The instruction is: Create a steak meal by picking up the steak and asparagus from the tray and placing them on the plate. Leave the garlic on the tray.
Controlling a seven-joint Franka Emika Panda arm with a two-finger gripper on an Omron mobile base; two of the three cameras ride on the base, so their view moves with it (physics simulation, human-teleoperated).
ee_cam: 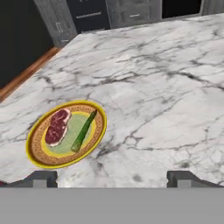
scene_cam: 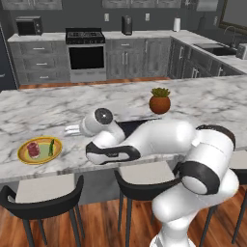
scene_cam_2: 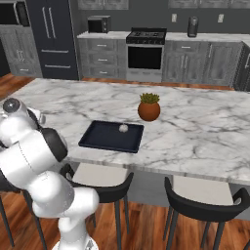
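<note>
Steak (ee_cam: 57, 127) lies flat on the plate (ee_cam: 40, 154), on its left half in the hand view, w/ the asparagus (ee_cam: 84, 131) right beside it, slanting across the green centre. Both sit ahead of and to the left of the gripper (ee_cam: 112, 178), well clear of it, nothing touching. Gripper fingertips (ee_cam: 41, 178) stand wide apart at the bottom of the hand view, jaws fully open, nothing between them but bare marble counter (ee_cam: 166, 87).

In the left base view the plate (scene_cam: 25, 156) sits near the counter's front edge, steak (scene_cam: 33, 149) and asparagus (scene_cam: 51, 147) on it. Arm is folded low and stretched out to the left over the counter (scene_cam: 43, 111), wrist about level w/ the tray, hand pointing toward the plate side.

Tray (scene_cam_2: 105, 138) in the right base view is well apart from the plate, holding just the garlic (scene_cam_2: 123, 128) near its back right corner. Potted plant (scene_cam_2: 149, 107) stands behind the tray.
</note>
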